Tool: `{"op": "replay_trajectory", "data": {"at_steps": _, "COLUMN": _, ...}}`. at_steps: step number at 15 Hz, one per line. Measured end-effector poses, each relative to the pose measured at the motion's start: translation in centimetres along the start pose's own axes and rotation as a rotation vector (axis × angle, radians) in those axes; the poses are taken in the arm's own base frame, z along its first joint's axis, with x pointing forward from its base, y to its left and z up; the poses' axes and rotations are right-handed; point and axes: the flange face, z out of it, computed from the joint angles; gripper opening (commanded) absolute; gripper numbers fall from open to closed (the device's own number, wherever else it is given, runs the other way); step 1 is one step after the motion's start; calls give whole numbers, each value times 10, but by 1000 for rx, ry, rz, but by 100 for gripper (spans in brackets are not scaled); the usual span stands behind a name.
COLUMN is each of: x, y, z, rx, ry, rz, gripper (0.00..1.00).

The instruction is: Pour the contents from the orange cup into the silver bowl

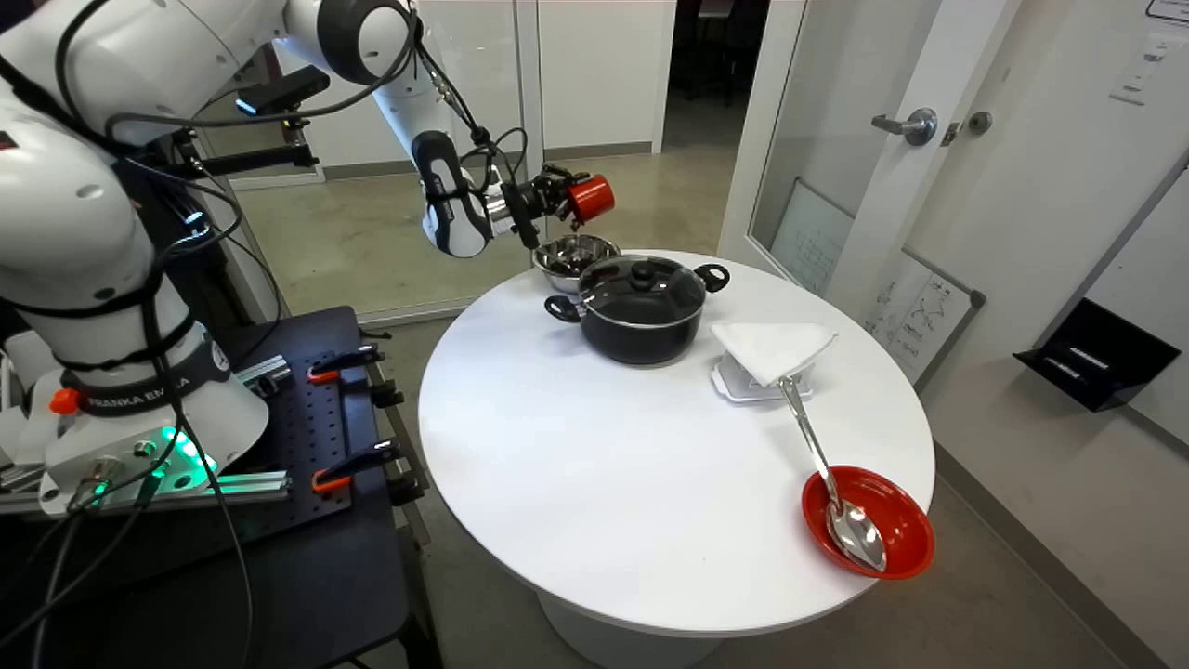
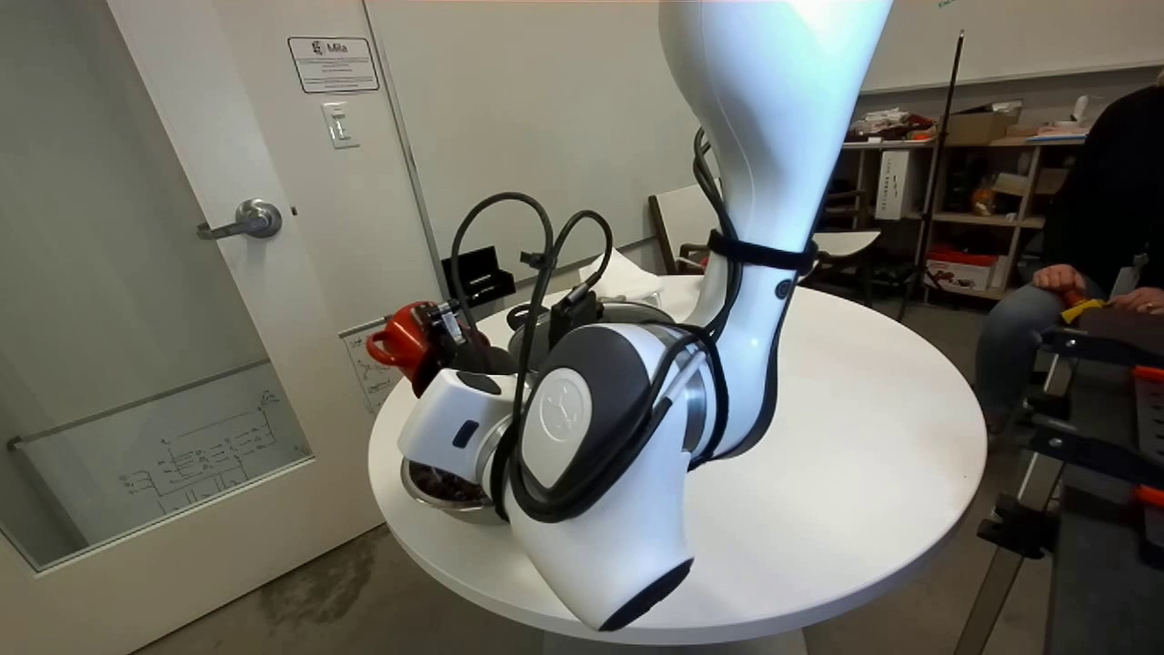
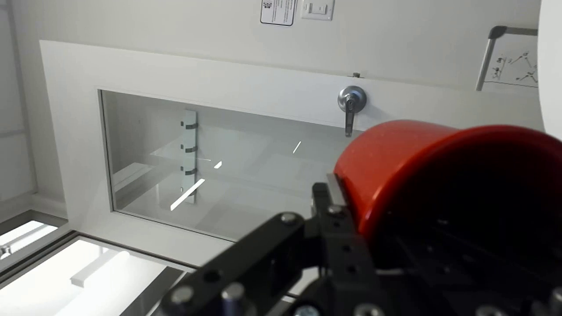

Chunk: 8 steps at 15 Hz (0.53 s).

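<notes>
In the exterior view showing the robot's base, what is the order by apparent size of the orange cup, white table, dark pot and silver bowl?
Largest first:
white table
dark pot
silver bowl, partly hidden
orange cup

Count, in an exterior view, one cup (image 1: 592, 197), one silver bowl (image 1: 557, 277), one pot (image 1: 641, 333); lower right, a second bowl (image 1: 899, 513).

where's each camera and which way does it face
Exterior view: across the table from the silver bowl, facing it; base and arm show.
Exterior view: on the silver bowl's side, facing toward shelves; arm mid-picture, base unseen.
Wrist view: on the arm, facing the door, seen sideways; fingers and cup show.
Both exterior views share table, arm, cup, silver bowl.
</notes>
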Motion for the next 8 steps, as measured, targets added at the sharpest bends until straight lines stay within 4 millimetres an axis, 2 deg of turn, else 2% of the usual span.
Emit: {"op": "replay_trajectory", "data": {"at_steps": 8, "x": 1, "y": -3, "z": -6, "rx": -67, "ry": 12, "rz": -6, "gripper": 2}}
